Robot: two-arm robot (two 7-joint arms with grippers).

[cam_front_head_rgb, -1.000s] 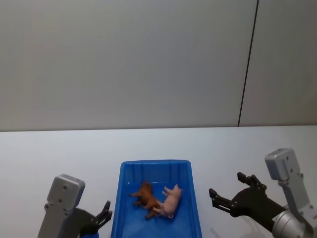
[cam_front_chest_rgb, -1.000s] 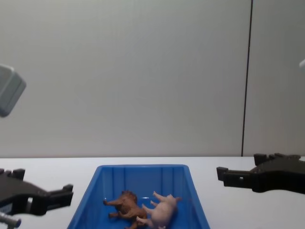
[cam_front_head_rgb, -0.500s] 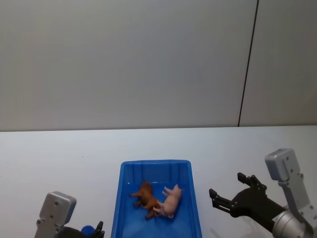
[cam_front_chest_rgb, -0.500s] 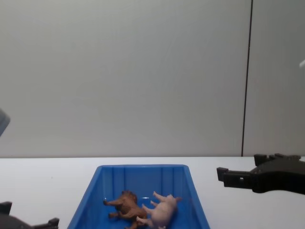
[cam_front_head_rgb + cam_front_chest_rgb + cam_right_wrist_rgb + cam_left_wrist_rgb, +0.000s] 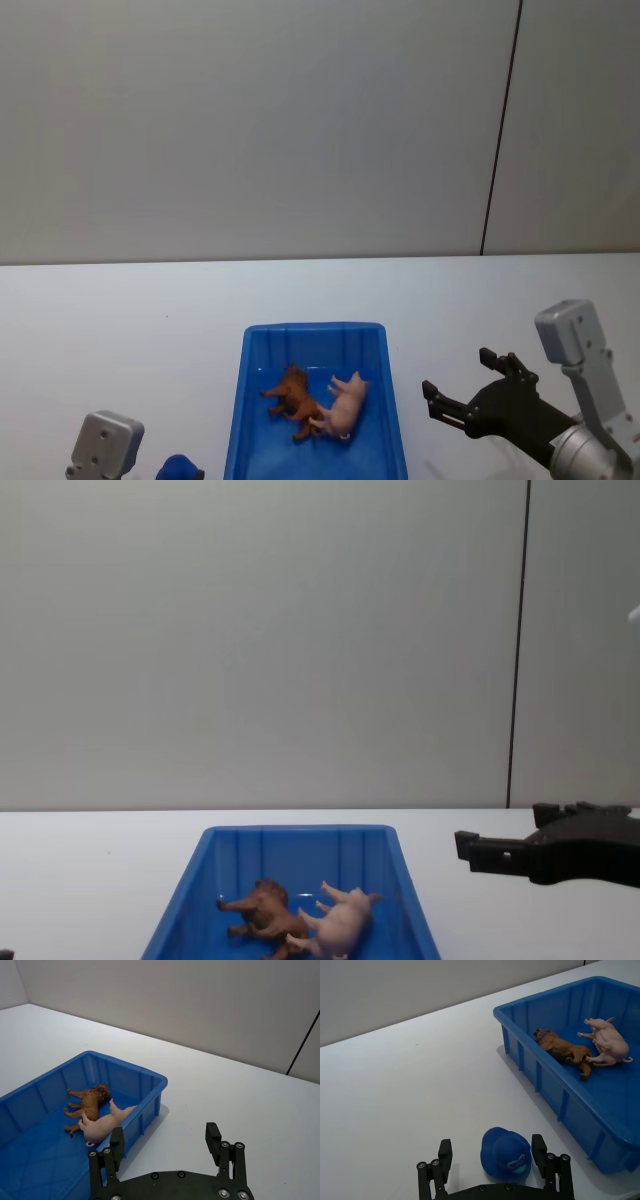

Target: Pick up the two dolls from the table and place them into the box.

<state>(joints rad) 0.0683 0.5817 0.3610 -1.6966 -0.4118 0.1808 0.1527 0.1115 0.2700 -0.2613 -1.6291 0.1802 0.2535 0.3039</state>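
Lion (image 5: 293, 391) and pig (image 5: 346, 403) lie touching inside the blue bin (image 5: 312, 331), lower centre. Right gripper (image 5: 462, 393) hangs spread over bare table (image 5: 150, 310) lower right; left gripper (image 5: 495, 1160), fingers apart, straddles a small blue object (image 5: 506, 1153).

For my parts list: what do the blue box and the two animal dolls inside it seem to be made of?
The box looks like moulded plastic: one even bright blue, ribbed sloping walls, a slight sheen. The lion and the pig look like moulded plastic or perhaps rubber: smooth matte skin, stiff legs sticking out as they lie on their sides. Hard or soft cannot be told.
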